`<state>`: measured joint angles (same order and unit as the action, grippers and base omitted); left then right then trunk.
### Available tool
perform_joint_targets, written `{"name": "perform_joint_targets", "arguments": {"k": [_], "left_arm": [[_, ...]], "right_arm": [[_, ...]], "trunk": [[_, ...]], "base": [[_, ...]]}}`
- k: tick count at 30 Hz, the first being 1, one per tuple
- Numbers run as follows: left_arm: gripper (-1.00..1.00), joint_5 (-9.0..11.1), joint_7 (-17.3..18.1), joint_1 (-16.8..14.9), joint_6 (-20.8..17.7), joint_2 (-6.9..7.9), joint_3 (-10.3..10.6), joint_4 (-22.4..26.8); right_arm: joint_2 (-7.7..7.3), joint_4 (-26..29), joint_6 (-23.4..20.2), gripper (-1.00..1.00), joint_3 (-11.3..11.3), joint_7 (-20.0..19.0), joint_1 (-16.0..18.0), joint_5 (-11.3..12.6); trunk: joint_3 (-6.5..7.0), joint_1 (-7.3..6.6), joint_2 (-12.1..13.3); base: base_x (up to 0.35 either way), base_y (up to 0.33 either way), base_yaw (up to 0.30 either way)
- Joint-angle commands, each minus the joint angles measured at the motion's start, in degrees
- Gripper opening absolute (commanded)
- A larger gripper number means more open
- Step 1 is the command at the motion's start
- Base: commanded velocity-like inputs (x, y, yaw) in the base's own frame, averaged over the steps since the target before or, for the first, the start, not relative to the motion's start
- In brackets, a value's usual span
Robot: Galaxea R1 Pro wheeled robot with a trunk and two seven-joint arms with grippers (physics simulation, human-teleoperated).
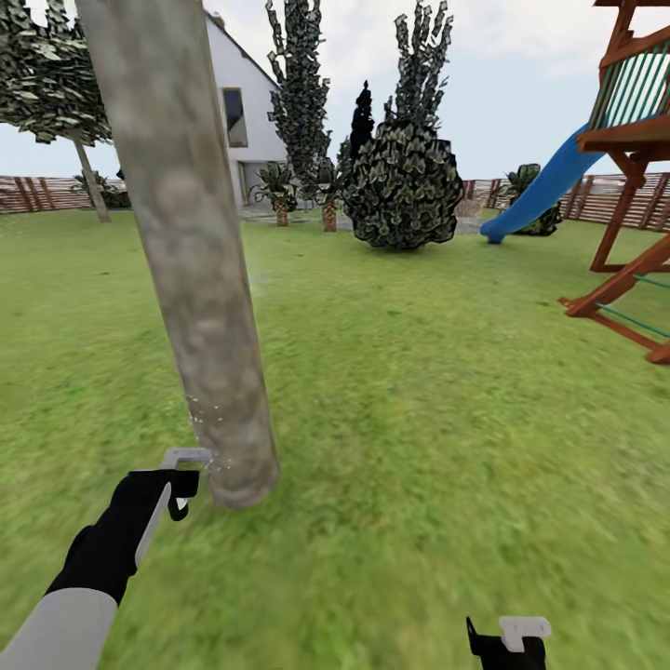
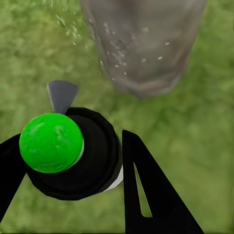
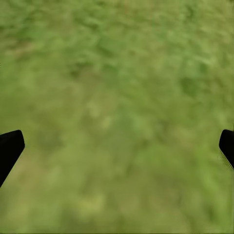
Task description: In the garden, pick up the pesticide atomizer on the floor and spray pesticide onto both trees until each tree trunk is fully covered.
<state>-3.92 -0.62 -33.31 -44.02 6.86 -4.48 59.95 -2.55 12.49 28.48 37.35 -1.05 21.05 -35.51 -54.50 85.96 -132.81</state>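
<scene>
Right gripper [image 1: 507, 642]: at 5 o'clock in the head view, low at the frame edge; in its wrist view the two black fingertips [image 3: 9, 148] stand wide apart over bare grass, holding nothing.
Left gripper [image 1: 177, 484]: at 7 o'clock in the head view, on a black and white arm; its black fingers [image 2: 146, 195] are closed around the atomizer.
Atomizer [image 2: 73, 151]: a black round body with a bright green ball on top and a grey nozzle, clamped between the left fingers.
Atomizer to trunk: the nozzle points at the trunk's foot, which stands just beside it, at 3 o'clock from the gripper in the head view; whether they touch I cannot tell.
Spray: small pale droplets [image 2: 117, 48] dot the air and the bark near the trunk's base.
Trunk [image 1: 191, 261]: a thick grey-tan mottled column, leaning, rising from the grass to 11 o'clock.
Floor [image 1: 419, 391]: blurry green grass all around.
Bush [image 1: 403, 186]: dark, rounded, at 12 o'clock, far off.
Playset [image 1: 633, 140]: wooden frame with a blue slide, at 2 o'clock.
Second tree [image 1: 56, 84]: at 10 o'clock, far off, near the fence [image 1: 37, 193].
House [image 1: 244, 102]: white, behind the trunk at 12 o'clock.
</scene>
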Motion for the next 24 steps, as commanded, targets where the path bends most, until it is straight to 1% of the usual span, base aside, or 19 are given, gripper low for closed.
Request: {"name": "perform_joint_targets", "arguments": {"k": [1,6,10,12,13,15,16,17,20,24], "left_arm": [[-1.00,0.0,0.0,0.0,0.0,0.00,0.0,0.0],[-1.00,0.0,0.1,0.0,0.0,0.00,0.0,0.0],[-1.00,0.0,0.1,0.1,0.0,0.00,0.0,-0.2],[-1.00,0.2,0.2,0.1,0.0,0.00,-0.1,-2.2],[-1.00,1.2,0.3,0.1,0.1,0.03,-0.1,-3.9],[-1.00,5.4,0.3,0.1,0.8,0.38,-0.1,-8.7],[-1.00,7.1,0.2,0.1,3.3,0.62,-0.1,-11.4],[-1.00,7.8,-0.1,0.1,7.0,0.74,0.0,-13.7],[-1.00,8.0,-0.2,0.1,9.0,0.78,0.1,-14.7],[-1.00,7.8,-0.3,0.1,9.4,0.86,0.1,-14.9]], "right_arm": [[0.00,0.0,0.0,1.00,0.0,0.0,0.0,0.0],[0.00,0.0,0.0,1.00,0.0,0.0,0.0,0.0],[0.00,0.1,0.0,1.00,0.0,0.0,0.0,0.0],[0.00,0.0,0.0,1.00,0.0,0.0,0.0,0.0],[0.00,0.0,0.0,1.00,0.0,0.0,0.0,0.0],[0.00,0.0,0.0,1.00,0.0,0.0,0.0,0.0],[0.00,0.0,0.0,1.00,0.0,-0.1,0.0,0.0],[0.03,0.0,0.0,1.00,0.0,-0.1,0.0,0.0],[0.02,0.0,0.0,1.00,0.0,-0.1,0.0,0.0],[0.07,0.0,0.0,1.00,0.0,-0.1,0.0,0.0]], "trunk": [[0.00,0.00,0.0],[0.00,0.00,0.0],[0.00,0.00,0.0],[0.00,0.00,0.0],[0.00,0.00,0.0],[0.00,0.00,0.0],[0.00,0.00,0.0],[0.00,0.00,0.0],[0.00,0.00,0.0],[0.00,0.00,0.0]], "base": [[0.000,-0.273,0.277],[0.030,-0.272,0.244],[0.187,-0.228,0.024],[0.214,-0.213,0.001],[0.215,-0.212,0.000],[0.215,-0.212,0.000],[0.224,-0.204,0.000],[0.232,-0.187,0.095],[0.119,-0.089,0.207],[0.006,-0.009,0.273]]}}
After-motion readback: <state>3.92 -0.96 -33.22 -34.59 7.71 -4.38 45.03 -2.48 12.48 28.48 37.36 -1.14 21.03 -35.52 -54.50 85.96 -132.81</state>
